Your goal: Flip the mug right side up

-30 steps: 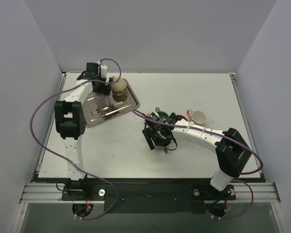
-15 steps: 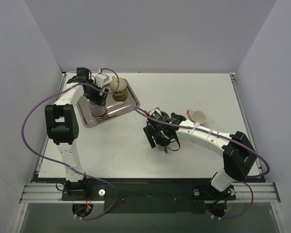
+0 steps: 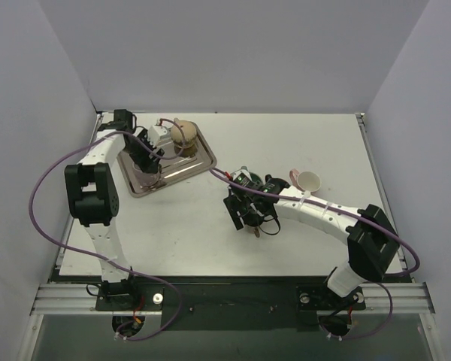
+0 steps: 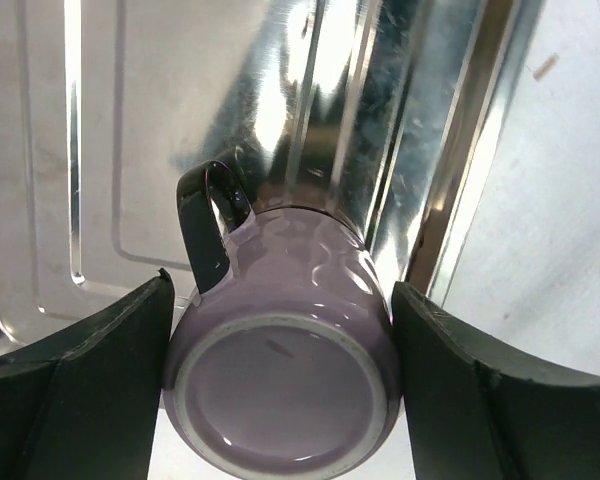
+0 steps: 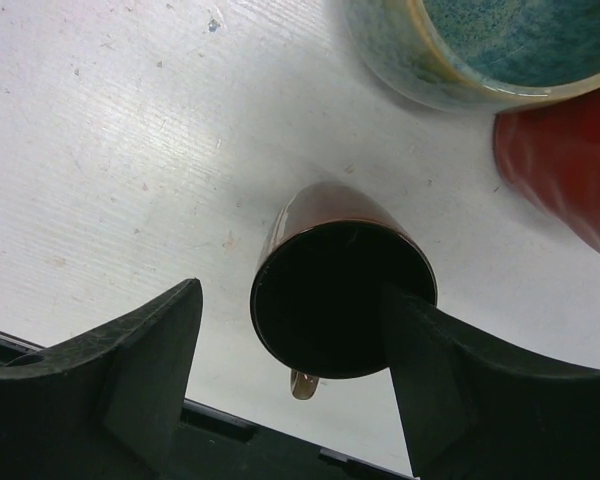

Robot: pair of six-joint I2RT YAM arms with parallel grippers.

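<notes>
A purple mug [image 4: 280, 400] with a dark handle stands upside down on the metal tray [image 4: 70, 150], its base facing the left wrist camera. My left gripper [image 4: 280, 285] has a finger against each side of it, shut on it. From above, this gripper [image 3: 152, 154] sits over the tray [image 3: 192, 162] and mostly hides the mug [image 3: 147, 174]. My right gripper [image 5: 292, 290] is open around an upright dark brown mug [image 5: 340, 300]. Its right finger [image 5: 430, 360] overlaps the rim and its left finger stands clear. From above, the right gripper [image 3: 248, 214] is at mid table.
A tan rounded mug [image 3: 184, 134] sits at the tray's far side. A teal mug [image 5: 500, 50] and a red mug [image 5: 570, 170] stand just beyond the brown one. A white and pink mug [image 3: 308, 180] stands to the right. White walls enclose the table.
The left arm has swung its elbow leftward and turned the wrist over the tray, and its fingers have narrowed onto the purple mug. The right arm has barely moved.
</notes>
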